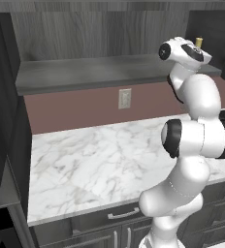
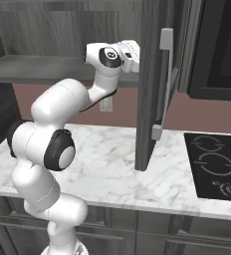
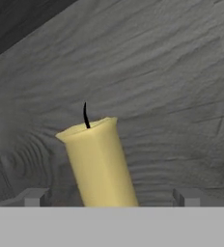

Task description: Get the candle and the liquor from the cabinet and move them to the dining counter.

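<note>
Flat even rendered light, dim cabinet (image 1: 109,34) interior, soft shadows, coarse pixelated textures

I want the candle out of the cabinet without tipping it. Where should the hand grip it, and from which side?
Grip the candle on its smooth cylindrical body, around mid-height, below the wick. Come in level from the cabinet's open front, as the open hand is already lined up, with one finger on each side. The sides are straight and even, so a squeeze across them should probably hold.
</note>
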